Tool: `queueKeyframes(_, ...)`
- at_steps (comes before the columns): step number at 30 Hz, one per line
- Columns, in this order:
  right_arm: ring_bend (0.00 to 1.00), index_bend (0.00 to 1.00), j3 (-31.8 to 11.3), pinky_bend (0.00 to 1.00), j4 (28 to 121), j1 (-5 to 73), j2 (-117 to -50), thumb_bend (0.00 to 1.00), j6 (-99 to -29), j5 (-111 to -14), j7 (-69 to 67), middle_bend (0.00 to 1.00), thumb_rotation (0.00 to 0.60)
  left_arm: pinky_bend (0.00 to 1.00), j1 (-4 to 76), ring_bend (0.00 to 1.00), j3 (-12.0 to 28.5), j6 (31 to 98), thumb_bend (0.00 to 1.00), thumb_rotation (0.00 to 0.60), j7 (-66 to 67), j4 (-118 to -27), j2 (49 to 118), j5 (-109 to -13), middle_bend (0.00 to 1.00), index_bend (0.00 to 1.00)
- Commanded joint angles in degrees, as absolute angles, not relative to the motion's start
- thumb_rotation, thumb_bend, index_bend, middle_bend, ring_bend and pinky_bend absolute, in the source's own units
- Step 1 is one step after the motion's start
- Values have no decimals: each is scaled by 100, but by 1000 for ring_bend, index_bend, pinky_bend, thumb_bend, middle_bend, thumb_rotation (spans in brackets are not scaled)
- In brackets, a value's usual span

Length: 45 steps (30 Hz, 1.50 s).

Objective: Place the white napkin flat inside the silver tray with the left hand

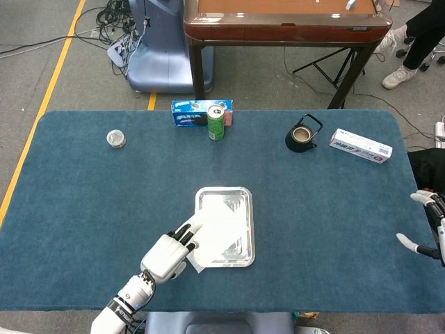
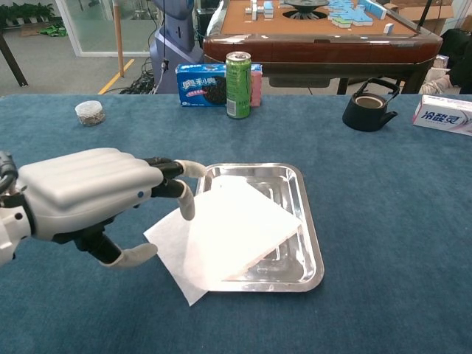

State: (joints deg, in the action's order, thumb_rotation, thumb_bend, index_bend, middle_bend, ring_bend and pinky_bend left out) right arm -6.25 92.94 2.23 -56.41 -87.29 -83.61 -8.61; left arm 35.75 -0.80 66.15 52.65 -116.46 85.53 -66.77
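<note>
Blue cloth covers the table (image 1: 83,209) I'm working over, with grey floor, a yellow floor line and a dark wooden table beyond its far edge.

My left hand (image 2: 88,193) sits low at the near side, fingers (image 2: 173,171) stretched forward and slightly apart, thumb hanging below. The fingertips lie at the edge of the white napkin (image 2: 228,232); from the chest view I cannot tell whether they pinch it or only touch it. The napkin spreads away from those fingertips, most of it lying over the silver tray (image 2: 313,247), while its nearest corner hangs out over the tray's rim onto the cloth just beside my thumb. It sits skewed and partly raised on the rim, not flat inside.

My right hand (image 1: 427,226) is well apart, at the table's right edge, fingers spread and holding nothing.

Far ahead of the left hand stand a green can (image 1: 216,122) and, touching behind it, a blue biscuit box (image 1: 189,113). Further right of those are a black kettle (image 1: 302,134) and a white carton (image 1: 360,145). Ahead and off to the left sits a small round jar (image 1: 116,139).
</note>
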Motion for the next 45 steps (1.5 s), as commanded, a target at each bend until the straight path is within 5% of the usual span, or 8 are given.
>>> queueKeyframes(1,168,261,-624,265,9295,226,-5645,70,-8727,-8367,-851,246,600,762,3853,466,71,6264,363,600,5372,-11731,8214,-6347,316,139)
queueKeyframes(7,168,261,-628,265,9302,236,-5649,70,-8704,-8353,-828,245,600,991,4274,769,189,5657,363,600,5199,-11585,7848,-6267,729,89)
queueKeyframes(14,168,261,-637,265,9298,250,-5650,70,-8668,-8326,-823,246,600,1000,4570,905,203,5228,423,600,4799,-11345,7765,-6472,972,88)
queueKeyframes(45,168,261,-660,265,9272,139,-5539,70,-8828,-8344,-1085,246,600,1000,5654,921,-323,5007,456,600,5696,-10664,8543,-5289,1000,119)
